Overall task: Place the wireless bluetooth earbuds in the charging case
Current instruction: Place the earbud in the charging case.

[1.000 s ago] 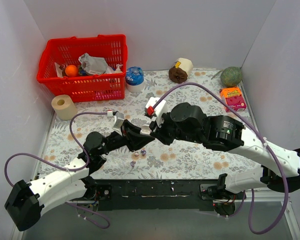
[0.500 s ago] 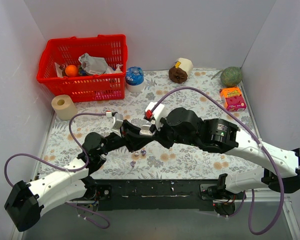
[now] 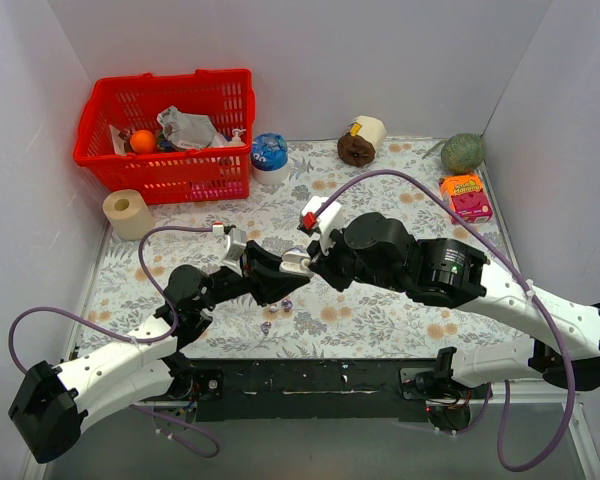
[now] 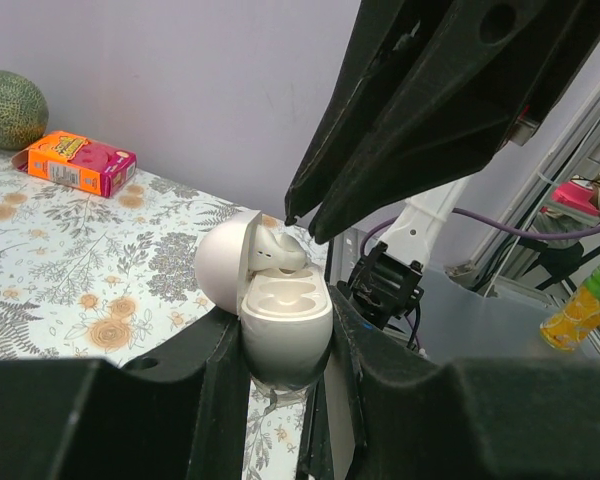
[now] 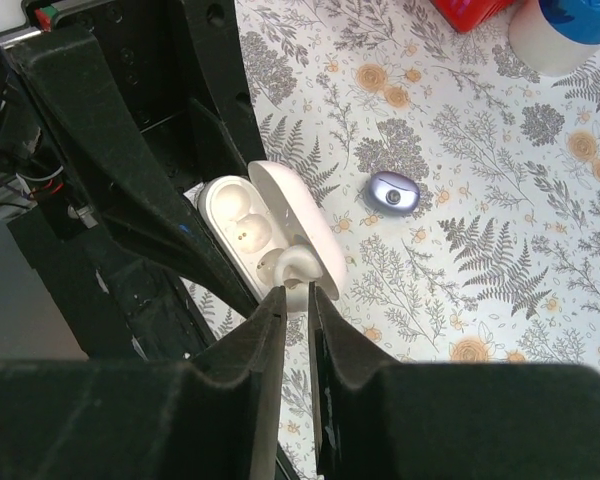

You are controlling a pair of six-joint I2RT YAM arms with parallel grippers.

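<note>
Earbud [image 5: 288, 265], whitish, item one: it is lying at one socket of the charging case [image 4: 283, 305], just past the fingertips of the right gripper [image 5: 297, 293].

Right gripper: it is pointing down at the case from above, with its jaws standing a narrow slit apart. The views are not showing whether they are pinching the earbud or only touching it. Judgement: the narrow setting is suiting so tiny a piece, and the steep approach is lining it up with its socket.

Left gripper [image 4: 285, 335]: it is clenching the charging case by its lower shell, one finger on each side. The hinged lid [image 4: 220, 265] is standing open, and the sockets are facing up toward the other arm. Judgement: this arm is serving as a vice, so that the seating push is meeting a firm hold. The other socket is showing empty.

Position: case and both grippers are meeting over the middle of the table [image 3: 400, 190], nearer its near edge than its far one.

Loose item: a small bluish-purple oval piece [image 5: 393, 191] is lying on the floral surface just beyond the open lid, apart from both grippers. I cannot tell whether it is the second earbud.

Judgement on progress: the first earbud is being seated; one more is awaiting pickup.
</note>
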